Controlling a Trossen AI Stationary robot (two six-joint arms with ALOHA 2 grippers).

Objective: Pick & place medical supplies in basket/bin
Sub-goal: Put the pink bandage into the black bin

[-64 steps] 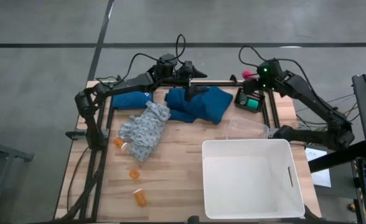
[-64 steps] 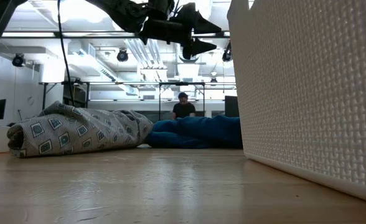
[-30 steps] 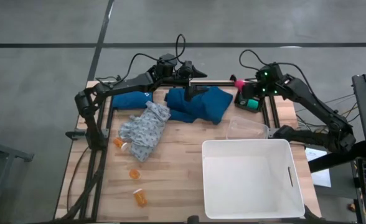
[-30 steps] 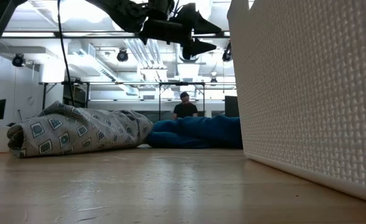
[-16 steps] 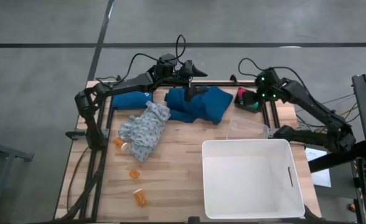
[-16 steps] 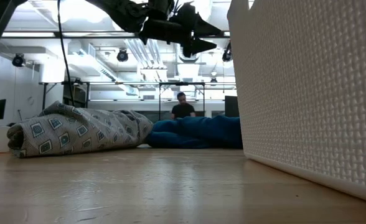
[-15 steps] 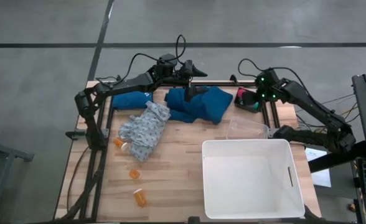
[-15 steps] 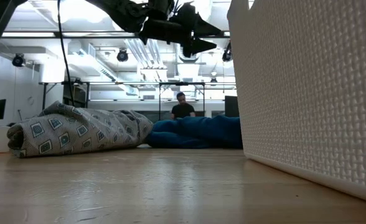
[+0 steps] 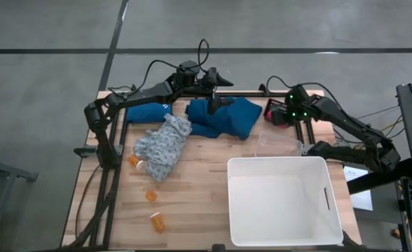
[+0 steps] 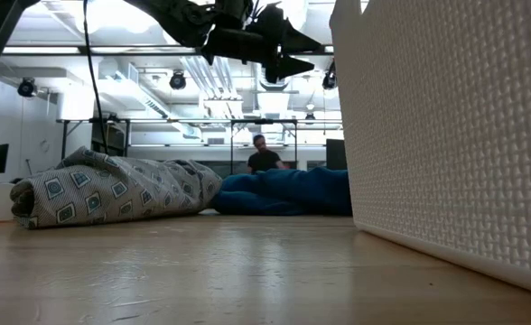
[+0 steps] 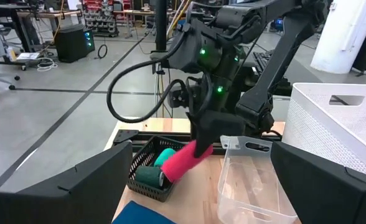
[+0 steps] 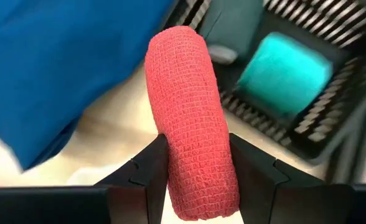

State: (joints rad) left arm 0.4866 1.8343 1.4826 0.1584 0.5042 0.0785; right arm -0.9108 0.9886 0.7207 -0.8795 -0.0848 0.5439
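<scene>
The right gripper [image 12: 192,168] clamped the pink-red bandage roll [image 12: 189,118] between its fingers, upper right in the high view, above the white tub [image 9: 283,203]. The left gripper [image 9: 220,82] stood wide, empty, at upper centre.

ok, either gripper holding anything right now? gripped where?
The right gripper holds the pink-red roll, pinched across its sides near one end. The left gripper is open and empty.
</scene>
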